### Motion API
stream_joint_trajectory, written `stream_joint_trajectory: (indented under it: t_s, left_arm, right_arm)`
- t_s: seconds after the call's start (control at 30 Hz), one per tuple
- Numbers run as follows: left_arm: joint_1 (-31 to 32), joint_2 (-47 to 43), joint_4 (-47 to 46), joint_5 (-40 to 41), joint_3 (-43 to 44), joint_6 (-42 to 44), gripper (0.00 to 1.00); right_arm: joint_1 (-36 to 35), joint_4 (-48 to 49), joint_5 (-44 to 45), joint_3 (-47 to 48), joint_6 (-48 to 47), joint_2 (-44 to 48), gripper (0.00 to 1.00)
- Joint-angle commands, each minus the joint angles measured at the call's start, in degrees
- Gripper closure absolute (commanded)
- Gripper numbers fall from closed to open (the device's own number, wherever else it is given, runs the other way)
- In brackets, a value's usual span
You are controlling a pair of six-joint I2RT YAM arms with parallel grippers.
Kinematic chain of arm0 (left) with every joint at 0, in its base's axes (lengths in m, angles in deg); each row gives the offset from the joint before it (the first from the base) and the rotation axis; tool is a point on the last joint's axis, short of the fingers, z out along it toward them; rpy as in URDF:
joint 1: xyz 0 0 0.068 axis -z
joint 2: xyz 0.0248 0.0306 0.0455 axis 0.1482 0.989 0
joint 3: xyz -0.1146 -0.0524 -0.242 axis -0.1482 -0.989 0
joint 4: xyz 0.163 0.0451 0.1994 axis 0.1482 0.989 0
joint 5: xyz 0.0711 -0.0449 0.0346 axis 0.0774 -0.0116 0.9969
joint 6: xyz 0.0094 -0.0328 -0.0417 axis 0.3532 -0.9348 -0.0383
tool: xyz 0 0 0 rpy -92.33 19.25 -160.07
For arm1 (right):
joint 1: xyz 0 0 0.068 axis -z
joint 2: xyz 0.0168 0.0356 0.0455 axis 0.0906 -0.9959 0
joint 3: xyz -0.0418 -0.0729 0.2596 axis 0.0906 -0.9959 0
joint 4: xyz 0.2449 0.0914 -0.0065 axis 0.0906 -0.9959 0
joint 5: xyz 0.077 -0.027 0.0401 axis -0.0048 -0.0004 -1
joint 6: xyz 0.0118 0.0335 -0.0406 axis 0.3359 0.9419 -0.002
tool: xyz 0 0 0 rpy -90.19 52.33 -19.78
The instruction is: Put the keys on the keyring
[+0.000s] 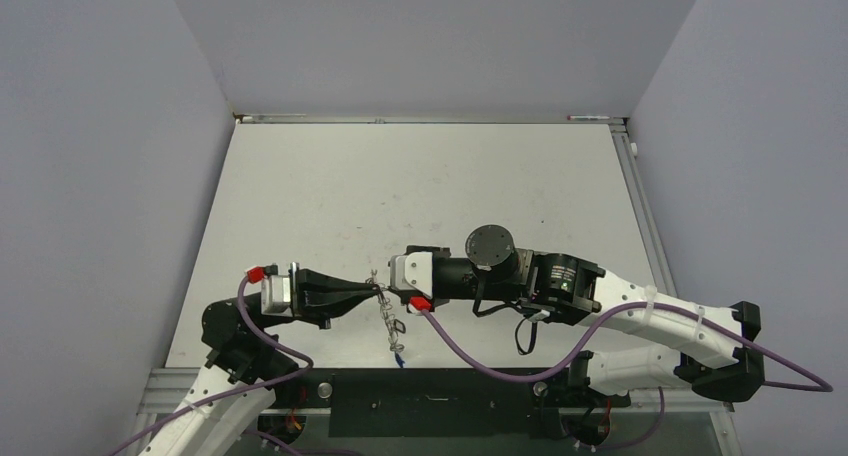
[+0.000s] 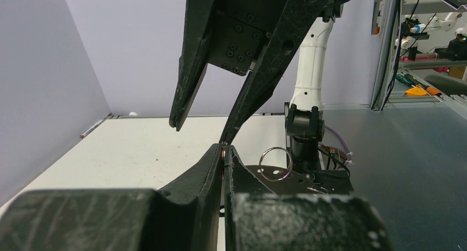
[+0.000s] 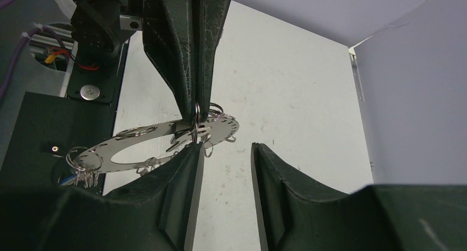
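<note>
The left gripper is clenched on a small wire loop at the rim of the keyring, holding the flat ring above the table. The right gripper is released, one finger just under that same rim, with nothing between its jaws. A blue tag hangs among loops at the keyring's opposite edge, so threading seems partly done. I cannot tell how many keys remain.

1. Pale lilac-grey walls box me in on 3 sides.
2. White tabletop below me, w/ small dark specks.
3. Alu rail along its right edge.
4. Shelf beyond, w/ tools.
</note>
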Motion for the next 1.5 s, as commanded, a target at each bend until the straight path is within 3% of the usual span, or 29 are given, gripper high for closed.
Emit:
stream_joint_trajectory:
  t_s: [0.0, 1.13, 1.47]
  left_arm:
    - [-0.6, -0.1, -4.6, 0.0, 0.5, -1.3, 1.0]
    - [-1.5, -0.8, -3.3, 1.0, 0.7, -0.7, 1.0]
    - [-1.5, -0.7, -3.3, 0.7, 0.7, -0.8, 1.0]
  right_arm:
    - [0.3, 3.3, -2.7, 0.1, 1.1, -0.4, 0.63]
    - [0.3, 1.3, -8.0, 1.4, 1.4, -1.6, 0.64]
    - [0.3, 3.0, -6.5, 1.2, 1.4, -1.8, 0.74]
